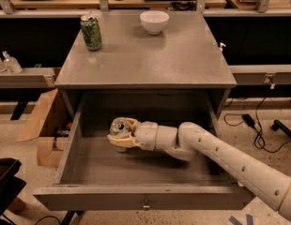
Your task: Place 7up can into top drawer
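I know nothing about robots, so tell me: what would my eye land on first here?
The long white arm reaching into the open top drawer, its hand opening around the 7up can low in the drawer, left of centre. Next, on the grey table above, a dark green can at the back left and a white bowl at the back middle.

green can (91, 32): upright, back left of table top (145, 64)
white bowl (154, 21): back middle, apart from green can
cardboard box (36, 121): floor, left of table
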Action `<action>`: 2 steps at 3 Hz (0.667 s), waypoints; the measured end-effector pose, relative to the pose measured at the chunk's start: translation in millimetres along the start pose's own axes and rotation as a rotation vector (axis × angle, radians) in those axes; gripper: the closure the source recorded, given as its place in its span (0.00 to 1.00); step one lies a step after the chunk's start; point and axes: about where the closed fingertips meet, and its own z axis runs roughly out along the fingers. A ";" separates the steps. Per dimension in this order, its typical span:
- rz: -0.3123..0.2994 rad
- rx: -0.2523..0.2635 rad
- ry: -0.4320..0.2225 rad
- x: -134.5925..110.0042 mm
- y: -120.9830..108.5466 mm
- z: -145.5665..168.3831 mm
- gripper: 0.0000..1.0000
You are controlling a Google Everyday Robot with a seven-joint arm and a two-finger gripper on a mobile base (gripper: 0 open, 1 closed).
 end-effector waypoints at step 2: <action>0.000 -0.007 -0.002 -1.1 2.3 3.5 0.00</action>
